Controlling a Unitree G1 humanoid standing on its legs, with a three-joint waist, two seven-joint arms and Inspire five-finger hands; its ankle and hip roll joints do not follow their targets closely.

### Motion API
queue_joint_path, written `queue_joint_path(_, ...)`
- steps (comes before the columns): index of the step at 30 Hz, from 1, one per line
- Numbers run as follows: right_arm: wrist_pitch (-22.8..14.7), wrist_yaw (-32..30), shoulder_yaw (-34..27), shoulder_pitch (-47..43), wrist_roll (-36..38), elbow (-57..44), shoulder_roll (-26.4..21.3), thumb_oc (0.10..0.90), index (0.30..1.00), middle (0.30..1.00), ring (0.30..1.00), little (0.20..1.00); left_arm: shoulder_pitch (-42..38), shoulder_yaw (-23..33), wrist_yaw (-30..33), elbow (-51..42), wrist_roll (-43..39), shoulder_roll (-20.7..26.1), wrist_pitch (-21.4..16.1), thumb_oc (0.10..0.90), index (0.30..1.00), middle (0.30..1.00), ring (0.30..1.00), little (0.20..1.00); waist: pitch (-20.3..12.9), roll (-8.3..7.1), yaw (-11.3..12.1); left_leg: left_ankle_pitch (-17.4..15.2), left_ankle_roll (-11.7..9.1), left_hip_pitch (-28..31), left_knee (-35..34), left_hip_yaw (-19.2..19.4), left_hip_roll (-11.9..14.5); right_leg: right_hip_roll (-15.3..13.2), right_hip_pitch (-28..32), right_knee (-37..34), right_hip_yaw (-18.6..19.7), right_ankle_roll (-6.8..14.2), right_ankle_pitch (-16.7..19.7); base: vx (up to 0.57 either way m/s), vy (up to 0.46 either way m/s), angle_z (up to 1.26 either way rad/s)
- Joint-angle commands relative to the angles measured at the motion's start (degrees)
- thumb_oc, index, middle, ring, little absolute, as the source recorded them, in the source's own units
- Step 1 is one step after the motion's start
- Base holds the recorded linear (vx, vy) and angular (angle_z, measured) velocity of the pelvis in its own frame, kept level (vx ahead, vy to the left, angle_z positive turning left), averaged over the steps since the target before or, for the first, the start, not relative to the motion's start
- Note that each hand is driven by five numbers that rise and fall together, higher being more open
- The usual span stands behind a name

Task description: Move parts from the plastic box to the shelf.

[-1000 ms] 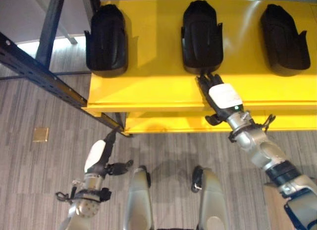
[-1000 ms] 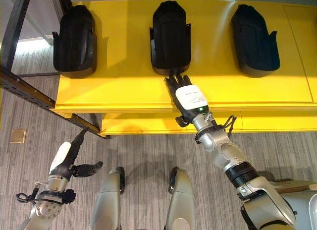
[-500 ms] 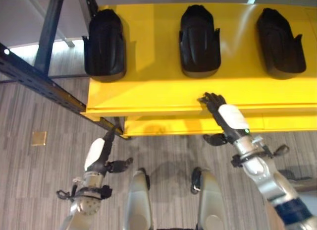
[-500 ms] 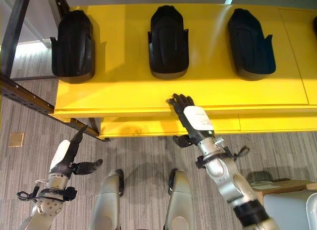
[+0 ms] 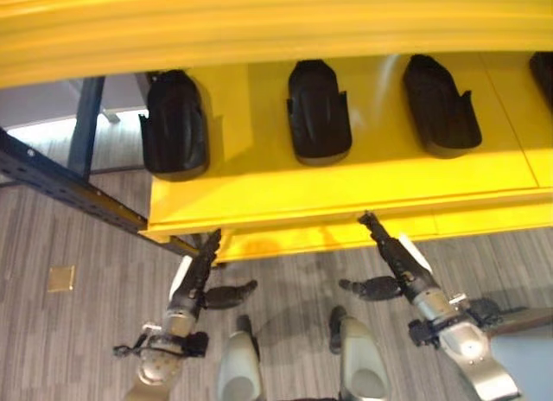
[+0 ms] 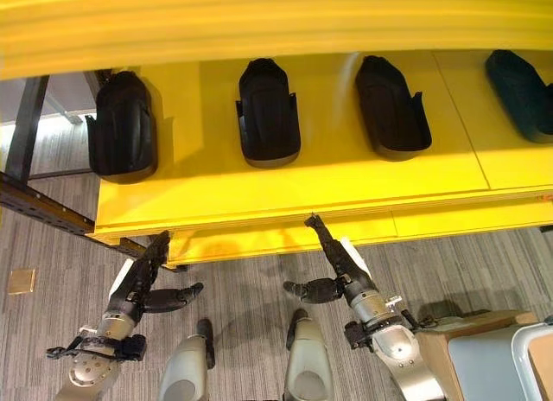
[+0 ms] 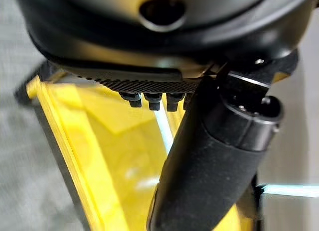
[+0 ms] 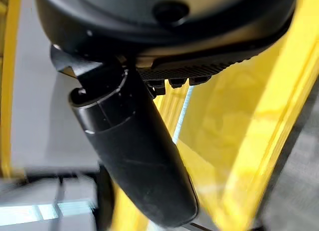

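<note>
So both hands are empty with fingers straight and thumbs sticking out: left hand (image 5: 197, 276) at 7 o'clock, right hand (image 5: 396, 261) at 5 o'clock, fingertips by the yellow shelf (image 5: 259, 189) edge. Up at 12, black parts (image 5: 319, 111) sit spaced apart on it.

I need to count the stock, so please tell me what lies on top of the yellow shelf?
On the yellow shelf lie four black parts in a row, the rightmost cut by the picture's edge. An upper yellow board covers the shelf's back, so anything there is hidden.
</note>
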Motion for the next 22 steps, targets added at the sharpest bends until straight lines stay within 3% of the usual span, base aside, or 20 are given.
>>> queue_joint_path(1,-5.9,1.0,-1.9,-2.0,5.6,-4.6,-3.0,0.9,1.0,1.0,1.0,1.0,2.0,0.0,-2.6,-3.6,-5.5,2.0,-5.9,0.9,1.0,1.0,1.0,1.0,-11.4,-0.7,-0.8,3.9,-0.5,-1.4,-4.2,-1.8,2.6,-2.8,2.9,-7.6,2.6,5.1,4.7,0.03,-0.021,-0.09)
queue_joint_path(4,-5.1,1.7,-1.4,1.1,9.5,-2.4,-0.6,0.9,1.0,1.0,1.0,1.0,3.4,-1.5,-5.6,-0.3,-13.7,-2.0,-4.5,0.9,1.0,1.0,1.0,1.0,-16.2,0.11,-1.6,6.7,-0.9,3.0,-11.5,0.8,3.4,-2.1,7.2,-16.1,1.8,5.5,7.5,0.04,-0.024,-0.12)
queue_joint_path(10,-4.7,0.5,-0.6,2.3,12.3,-0.7,1.5,0.9,1.0,1.0,1.0,1.0,3.2,-3.2,-6.5,1.2,-19.3,-4.6,-3.3,0.9,1.0,1.0,1.0,1.0,-19.9,0.78,-2.2,8.1,-1.2,5.5,-15.6,2.2,3.7,-2.1,9.8,-20.8,1.6,5.7,8.9,0.01,-0.005,-0.04)
queue_joint_path(22,-4.7,0.2,1.2,2.2,14.9,2.0,3.2,0.9,1.0,1.0,1.0,1.0,2.7,-4.2,-6.8,4.9,-22.3,-6.1,-3.2,0.9,1.0,1.0,1.0,1.0,-22.7,0.82,-2.6,7.6,-0.8,6.7,-15.3,3.6,3.5,-2.6,10.8,-21.9,3.1,5.9,9.7,0.0,0.002,-0.03)
